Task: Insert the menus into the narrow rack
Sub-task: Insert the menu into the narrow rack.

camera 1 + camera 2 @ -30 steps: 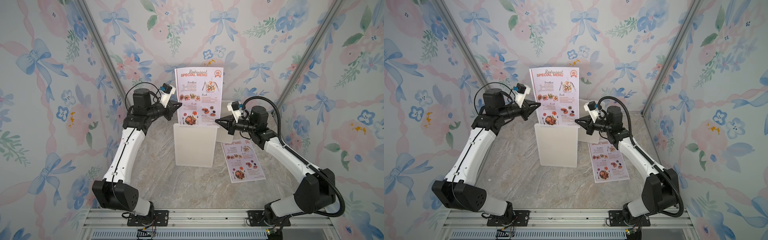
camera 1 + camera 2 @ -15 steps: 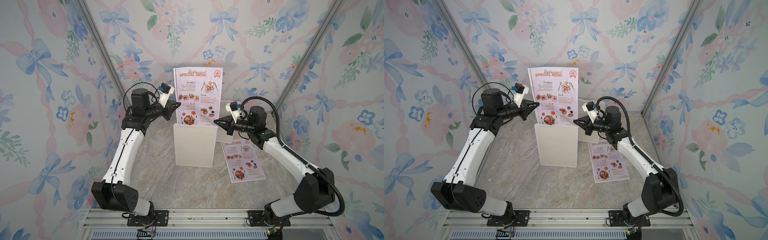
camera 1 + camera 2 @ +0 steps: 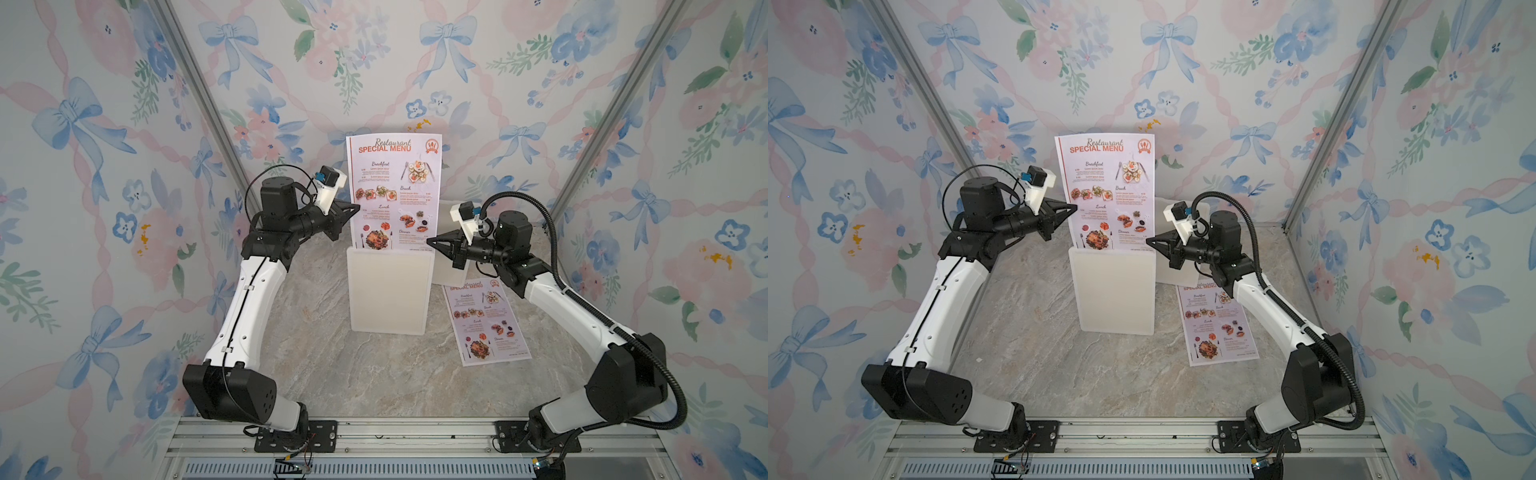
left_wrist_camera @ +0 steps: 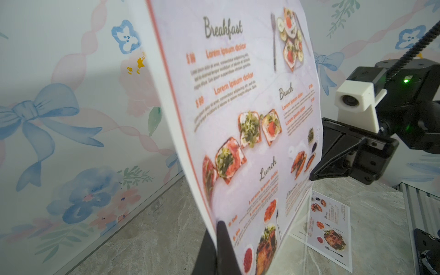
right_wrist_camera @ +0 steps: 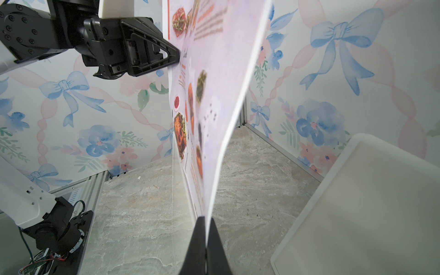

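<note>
One menu (image 3: 392, 191) (image 3: 1108, 187) stands upright, held by both grippers, with its bottom edge at the top rim of the white narrow rack (image 3: 388, 291) (image 3: 1113, 291). I cannot tell whether that edge is inside the slot. My left gripper (image 3: 356, 209) (image 4: 220, 226) is shut on the sheet's left edge. My right gripper (image 3: 429, 241) (image 5: 206, 221) is shut on its lower right corner. The sheet (image 4: 238, 107) (image 5: 214, 83) bows slightly between them. A second menu (image 3: 486, 324) (image 3: 1217, 324) lies flat, face up, on the table to the right of the rack.
Another white container (image 3: 444, 266) (image 5: 357, 214) stands behind and to the right of the rack, close to my right wrist. Flowered walls close in the marble table (image 3: 332, 365) on three sides. A metal rail (image 3: 415, 432) runs along the front.
The held menu and both grippers have shifted slightly to the left. Both grips are unchanged.
</note>
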{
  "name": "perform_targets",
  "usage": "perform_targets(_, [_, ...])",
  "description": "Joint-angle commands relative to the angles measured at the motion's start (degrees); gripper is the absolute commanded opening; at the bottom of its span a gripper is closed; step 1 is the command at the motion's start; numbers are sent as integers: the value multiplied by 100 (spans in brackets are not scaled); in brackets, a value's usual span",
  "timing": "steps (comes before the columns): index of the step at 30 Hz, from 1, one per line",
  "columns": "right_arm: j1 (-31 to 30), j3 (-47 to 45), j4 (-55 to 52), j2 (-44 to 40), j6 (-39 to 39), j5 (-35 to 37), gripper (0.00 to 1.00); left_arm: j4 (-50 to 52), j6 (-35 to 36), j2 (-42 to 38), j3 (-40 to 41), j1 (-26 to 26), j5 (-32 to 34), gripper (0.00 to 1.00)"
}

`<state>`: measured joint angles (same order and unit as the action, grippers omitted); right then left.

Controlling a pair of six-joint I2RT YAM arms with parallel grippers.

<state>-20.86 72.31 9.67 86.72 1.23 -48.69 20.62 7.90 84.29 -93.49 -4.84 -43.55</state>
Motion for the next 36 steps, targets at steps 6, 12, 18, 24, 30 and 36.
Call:
perform_targets(6, [-76, 92, -60, 115, -18, 144, 2, -181, 103, -143, -55, 106, -5, 0])
perform_targets(12, [-85, 94, -62, 120, -19, 166, 2, -196, 66, -116, -114, 125, 2, 0])
perform_targets(18, [-92, 98, -61, 100, -8, 166, 2, -198, 76, -133, -89, 142, 15, 0])
perform_targets(24, [-105, 118, -63, 108, 1, 158, 2, -203, 113, -220, 2, 202, 21, 0])
perform_targets(30, [-137, 145, -62, 128, 10, 184, 2, -216, 82, -211, -46, 242, -36, 0])
perform_targets(36, [-137, 138, -199, 101, -87, 244, 1, -217, 79, -212, 33, 244, -119, 0])
